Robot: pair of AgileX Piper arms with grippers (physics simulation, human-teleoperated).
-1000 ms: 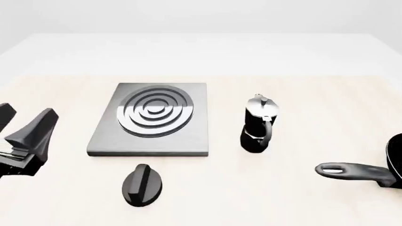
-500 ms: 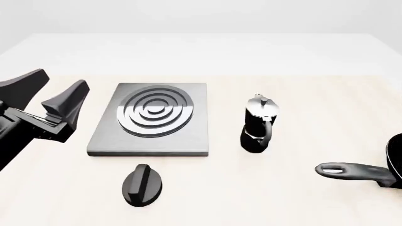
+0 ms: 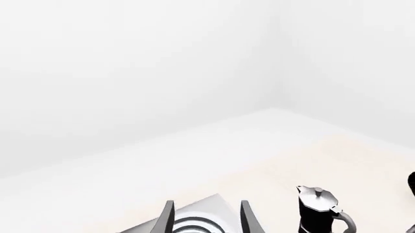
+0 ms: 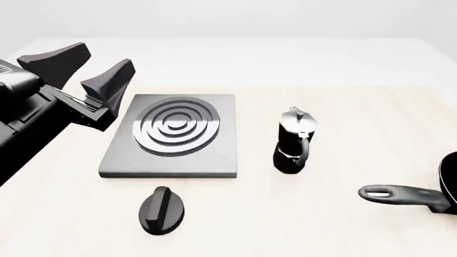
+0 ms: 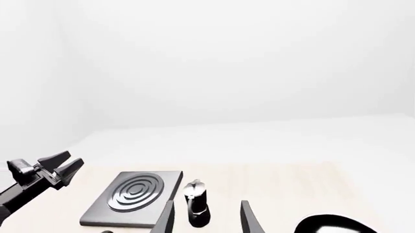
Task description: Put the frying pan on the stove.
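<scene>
One frying pan (image 4: 428,195) at the table's (image 4: 343,225) right edge, handle pointing left. One stove (image 4: 171,136) left of centre; one moka pot (image 4: 292,142), one knob (image 4: 161,210). My left claw (image 4: 89,67) wide, empty, beside the stove; right claw also wide, empty.

The flat square grey metal stove (image 4: 171,140) carries shiny concentric silver and dark rings. The glossy black frying pan (image 4: 448,184), lower right, has a dark grey handle. The tall moka pot (image 4: 292,141) is black with a silver top. The oval knob (image 4: 161,210) is black; the wooden table (image 4: 343,225) pale beige.
</scene>
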